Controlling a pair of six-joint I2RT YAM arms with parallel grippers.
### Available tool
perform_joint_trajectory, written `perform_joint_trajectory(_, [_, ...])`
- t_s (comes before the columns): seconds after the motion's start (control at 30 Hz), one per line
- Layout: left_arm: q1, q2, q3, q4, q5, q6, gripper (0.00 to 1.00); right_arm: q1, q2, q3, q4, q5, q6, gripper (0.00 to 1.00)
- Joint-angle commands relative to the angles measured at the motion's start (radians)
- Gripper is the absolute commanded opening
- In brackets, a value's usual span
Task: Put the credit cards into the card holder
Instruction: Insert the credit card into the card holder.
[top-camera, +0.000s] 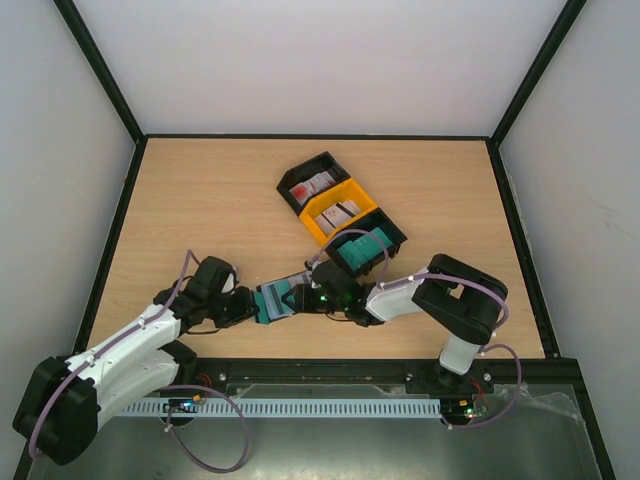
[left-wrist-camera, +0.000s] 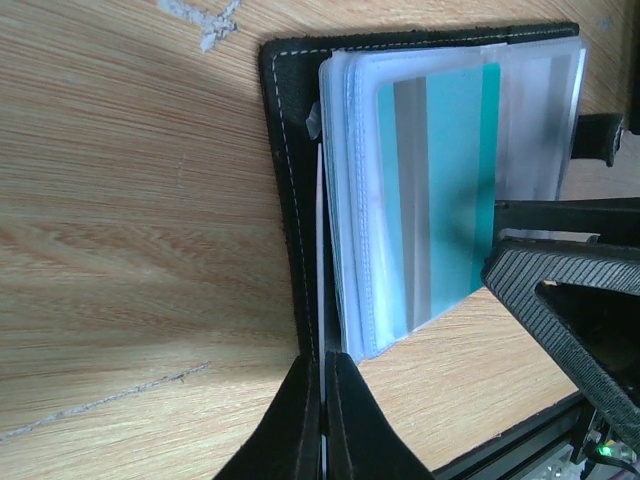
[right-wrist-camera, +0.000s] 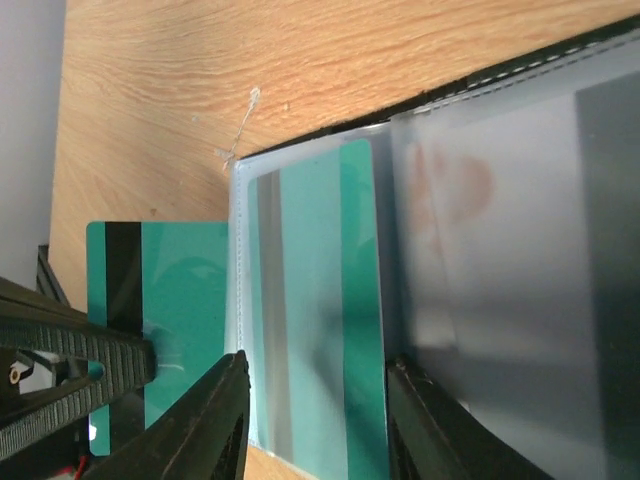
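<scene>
Right wrist, right pincer half open, perhaps touching teal card

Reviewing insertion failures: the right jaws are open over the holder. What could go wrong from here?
1. The sleeved teal card lies between the fingers of the open right gripper. Pulling away could snag the clear sleeve and drag the card back out.
2. The teal card in the left gripper sticks out past the sleeve's edge and could slide off.
3. The left gripper pinches only the edge of that teal card, so a nudge might pivot it.
</scene>
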Motion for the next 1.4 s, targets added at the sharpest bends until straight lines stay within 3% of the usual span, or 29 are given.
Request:
perform_joint_trajectory(0.0, [-0.006, 0.010, 0.007, 0.011, 0.016, 0.020, 0.03, 0.006, -0.030, 0.033, -0.188, 0.086, -0.062, 0.39])
perform_joint_trajectory(0.57, [-0.012, 0.028, 0.006, 0.032, 0.030, 0.035, 0.03, 0.108, 0.052, 0.237, -0.457, 0.244, -0.168, 0.39])
perform_joint_trajectory(0.87, [-0.011, -0.041, 0.094, -0.077, -0.125, 0.024, 0.03, 0.106, -0.078, 0.243, -0.539, 0.407, -0.153, 0.57])
perform_joint_trajectory(0.97, [-0.011, -0.061, 0.131, -0.087, -0.159, 0.020, 0.03, 0.105, -0.136, 0.236, -0.558, 0.465, -0.150, 0.59])
perform_joint_trajectory(1.1, [-0.012, -0.097, 0.142, 0.009, -0.111, 0.018, 0.03, 0.099, -0.216, 0.218, -0.595, 0.545, -0.170, 0.59])
perform_joint_trajectory(1.37, [-0.023, -0.104, 0.026, 0.397, -0.017, -0.122, 0.03, 0.060, -0.273, 0.146, -0.710, 0.585, -0.241, 0.58])
